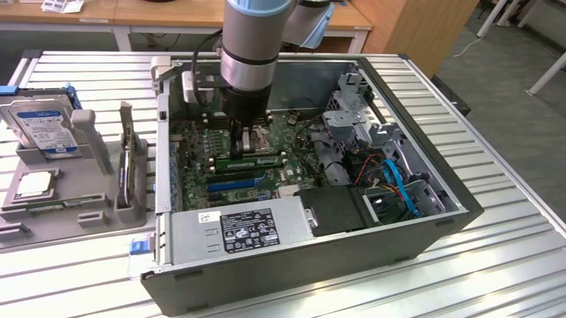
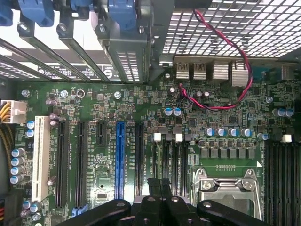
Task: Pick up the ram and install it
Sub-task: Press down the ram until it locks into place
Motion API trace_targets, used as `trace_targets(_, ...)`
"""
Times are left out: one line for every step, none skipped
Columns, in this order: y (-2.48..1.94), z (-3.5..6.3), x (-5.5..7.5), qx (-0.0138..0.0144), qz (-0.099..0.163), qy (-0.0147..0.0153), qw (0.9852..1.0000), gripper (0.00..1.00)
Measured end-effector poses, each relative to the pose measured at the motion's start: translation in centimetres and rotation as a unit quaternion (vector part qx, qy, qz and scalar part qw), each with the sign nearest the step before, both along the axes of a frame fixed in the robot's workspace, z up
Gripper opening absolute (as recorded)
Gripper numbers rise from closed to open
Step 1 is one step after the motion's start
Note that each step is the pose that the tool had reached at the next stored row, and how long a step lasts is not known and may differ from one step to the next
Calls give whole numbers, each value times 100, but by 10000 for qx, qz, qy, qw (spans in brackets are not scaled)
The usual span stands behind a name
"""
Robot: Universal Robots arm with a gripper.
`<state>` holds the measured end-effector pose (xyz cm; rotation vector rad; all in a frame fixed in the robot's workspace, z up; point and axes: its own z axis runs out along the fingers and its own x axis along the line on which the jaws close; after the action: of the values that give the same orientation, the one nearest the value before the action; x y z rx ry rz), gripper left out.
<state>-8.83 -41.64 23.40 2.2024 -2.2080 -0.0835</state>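
Gripper (image 2: 159, 184) clenched, empty, over motherboard (image 2: 141, 141) in open PC case (image 1: 425, 238) on slatted metal table (image 1: 504, 265); wooden desks (image 1: 159, 13) behind.

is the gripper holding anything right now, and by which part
Nothing is held. The gripper is shut with nothing between its fingers, low over the motherboard inside the computer case.

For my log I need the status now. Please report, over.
Gripper shut, low inside computer case. Ram on the board beside gripper; seated or not, unclear. Nothing blocking seen.
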Motion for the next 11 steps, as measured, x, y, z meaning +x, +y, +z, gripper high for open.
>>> trace_targets(0,-2,0,0,0,0,10000,10)
trace_targets(0,-5,0,0,0,0,10000,10)
trace_targets(0,-6,0,0,0,0,10000,10)
trace_targets(0,-6,0,0,0,0,10000,10)
trace_targets(0,-6,0,0,0,0,10000,10)
trace_targets(0,-6,0,0,0,0,10000,10)
trace_targets(0,-7,0,0,0,0,10000,10)
trace_targets(0,-7,0,0,0,0,10000,10)
trace_targets(0,-8,0,0,0,0,10000,10)
trace_targets(0,-12,0,2,0,-1,10000,10)
trace_targets(0,-15,0,2,0,-1,10000,10)
